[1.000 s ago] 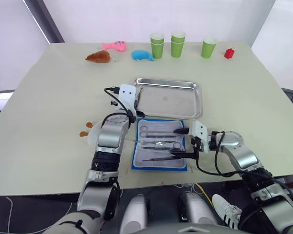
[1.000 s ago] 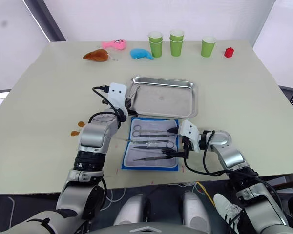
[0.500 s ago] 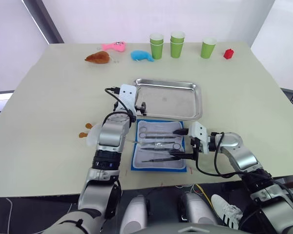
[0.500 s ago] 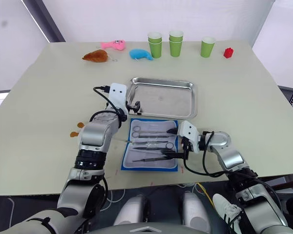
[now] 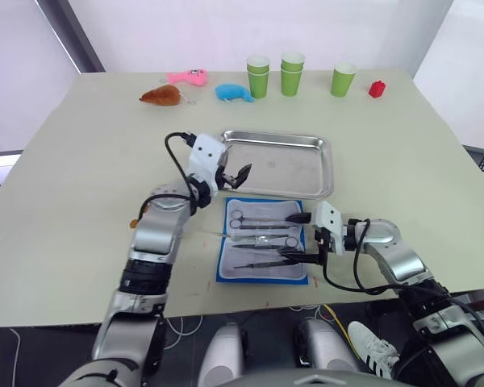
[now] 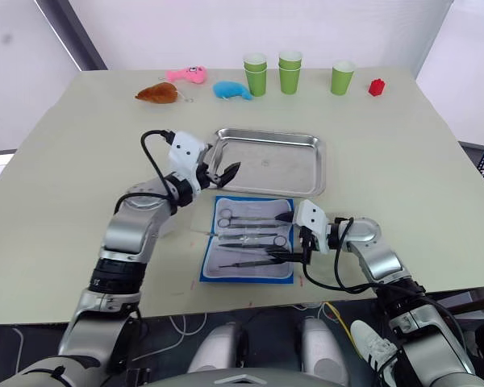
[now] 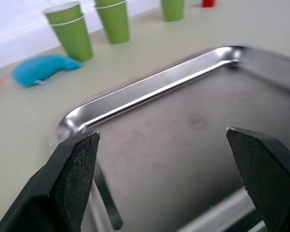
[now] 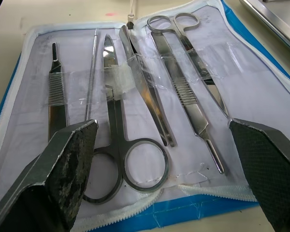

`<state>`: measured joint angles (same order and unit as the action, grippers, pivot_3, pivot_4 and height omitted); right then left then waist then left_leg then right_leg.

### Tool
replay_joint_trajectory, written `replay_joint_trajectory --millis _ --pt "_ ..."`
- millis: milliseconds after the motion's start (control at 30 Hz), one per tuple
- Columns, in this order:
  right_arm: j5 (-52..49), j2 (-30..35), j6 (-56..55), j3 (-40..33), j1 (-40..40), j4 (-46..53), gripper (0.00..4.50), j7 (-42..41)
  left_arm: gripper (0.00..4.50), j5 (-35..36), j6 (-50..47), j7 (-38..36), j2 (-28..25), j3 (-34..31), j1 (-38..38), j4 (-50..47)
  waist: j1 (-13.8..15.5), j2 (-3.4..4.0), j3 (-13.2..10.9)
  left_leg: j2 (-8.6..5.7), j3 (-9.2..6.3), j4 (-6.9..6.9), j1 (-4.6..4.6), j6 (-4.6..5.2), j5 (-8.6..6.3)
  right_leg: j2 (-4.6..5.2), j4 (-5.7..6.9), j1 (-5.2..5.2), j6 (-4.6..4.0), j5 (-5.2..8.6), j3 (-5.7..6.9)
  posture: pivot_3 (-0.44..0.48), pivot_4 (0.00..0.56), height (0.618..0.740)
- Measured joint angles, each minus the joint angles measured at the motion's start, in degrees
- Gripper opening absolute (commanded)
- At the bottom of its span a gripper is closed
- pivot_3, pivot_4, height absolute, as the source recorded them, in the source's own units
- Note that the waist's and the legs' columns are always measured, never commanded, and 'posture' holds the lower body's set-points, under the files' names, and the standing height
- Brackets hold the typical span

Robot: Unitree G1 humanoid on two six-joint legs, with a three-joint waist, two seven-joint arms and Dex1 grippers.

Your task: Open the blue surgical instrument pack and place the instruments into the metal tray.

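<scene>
Left eye view, table top. Blue surgical instrument pack (image 5: 263, 250) — lying open and flat near the table's front edge, pale lining up, just in front of the metal tray (image 5: 278, 164). Instruments (image 8: 135, 92) — two ring-handled scissors, forceps, tweezers and a thin probe, all lying in the lining under clear straps; in the right wrist view they run side by side along the pack's length. Metal tray: rectangular, shiny, holding one thin metal instrument along its left edge.

Left gripper (image 5: 239, 173) — raised over the tray's left near corner, fingers spread wide and holding nothing; the left wrist view looks between them down onto the tray floor and far rim. Right gripper (image 5: 297, 235) — at the pack's right edge, fingers set wide apart, one near the back of the pack and one near the front, low over the instruments; whether the tips touch anything cannot be told.

Back of table: five green cups (image 5: 259, 75), four of them stacked in pairs, a small red item (image 5: 377, 89), a blue toy (image 5: 235, 93), a pink toy (image 5: 189, 76), a brown toy (image 5: 162, 95).
</scene>
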<state>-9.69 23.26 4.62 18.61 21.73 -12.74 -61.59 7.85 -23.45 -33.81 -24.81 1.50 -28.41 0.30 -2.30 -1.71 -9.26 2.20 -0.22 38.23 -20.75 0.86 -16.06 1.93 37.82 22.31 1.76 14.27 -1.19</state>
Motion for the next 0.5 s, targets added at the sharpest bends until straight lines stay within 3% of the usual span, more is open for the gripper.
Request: replay_joint_trajectory --millis 167,300,500 --pt "0.0 -0.1 0.0 0.1 0.1 0.0 4.50 0.0 4.43 10.3 4.0 -18.3 -7.2 -1.8 2.1 -1.5 -0.1 0.01 0.0 0.07 0.08 -0.03 -0.05 0.00 0.00 0.00 -0.03 0.10 -0.04 0.01 -0.02 0.000 0.150 0.739" --pt "0.0 0.0 0.0 0.2 0.2 0.0 4.50 0.1 4.43 17.3 8.0 -36.8 -16.7 -5.4 4.1 -0.6 0.0 0.02 0.0 0.11 0.08 -0.07 -0.05 0.01 0.00 0.00 -0.04 0.19 -0.12 0.09 0.01 0.000 0.150 0.739" --pt "0.0 -0.1 0.0 0.2 0.2 0.0 4.50 0.0 4.43 19.8 13.0 -51.0 -24.1 -7.4 4.3 6.2 -0.1 0.05 0.0 0.15 0.12 -0.08 -0.09 0.01 0.00 0.00 -0.06 0.26 0.06 0.21 -0.03 0.000 0.150 0.739"
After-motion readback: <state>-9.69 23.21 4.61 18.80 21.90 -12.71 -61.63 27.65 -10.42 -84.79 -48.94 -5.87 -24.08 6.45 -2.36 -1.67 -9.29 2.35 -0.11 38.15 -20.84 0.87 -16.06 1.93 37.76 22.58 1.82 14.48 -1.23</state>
